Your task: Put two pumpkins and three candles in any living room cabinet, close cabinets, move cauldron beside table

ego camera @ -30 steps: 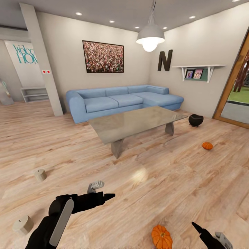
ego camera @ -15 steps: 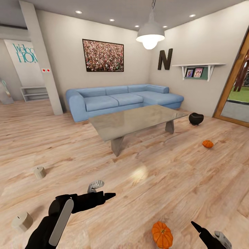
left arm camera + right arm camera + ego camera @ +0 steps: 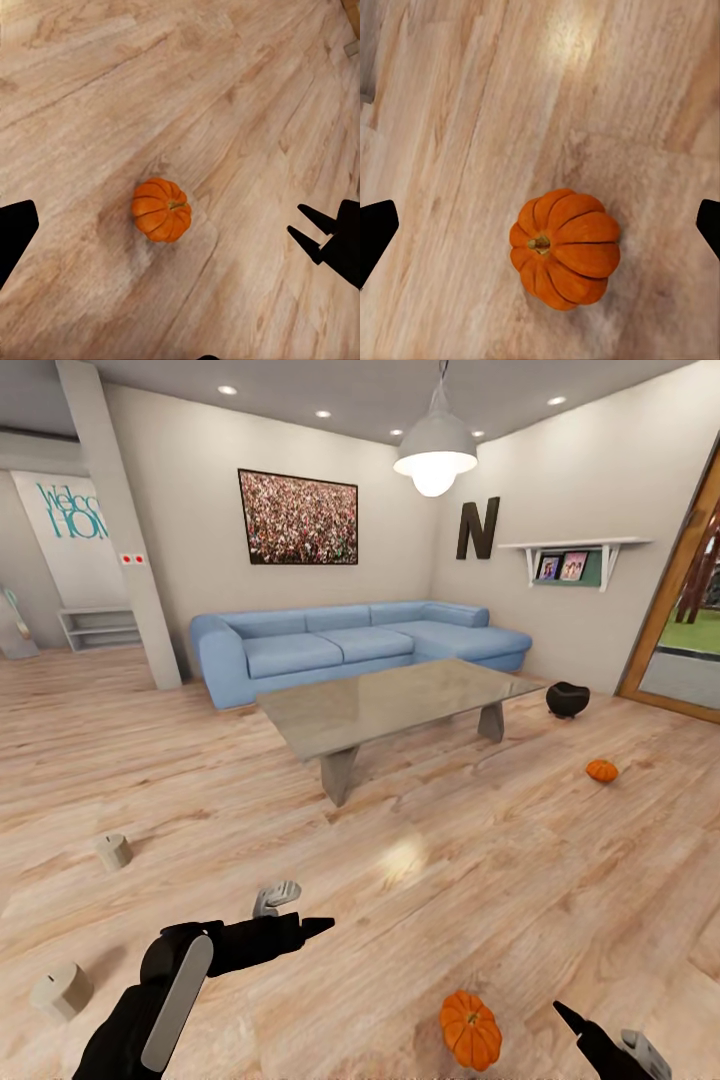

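Pumpkin (image 3: 470, 1028) with the yellowish stem lies on the wood floor (image 3: 480, 860) between the two arms, nearer the right gripper (image 3: 590, 1032); both wrist views look down on it (image 3: 565, 249) past spread, empty fingers; left gripper (image 3: 300, 928) likewise released; second pumpkin (image 3: 601, 770) and cauldron (image 3: 566, 699) lie to the right of the table (image 3: 390, 705); two candles (image 3: 113, 851) (image 3: 60, 990) on the left.

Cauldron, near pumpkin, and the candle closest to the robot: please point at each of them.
cauldron (image 3: 566, 700), head view, on its black belly.
near pumpkin (image 3: 566, 247), right wrist view, on its orange ribs.
closest candle (image 3: 60, 991), head view, on its side.
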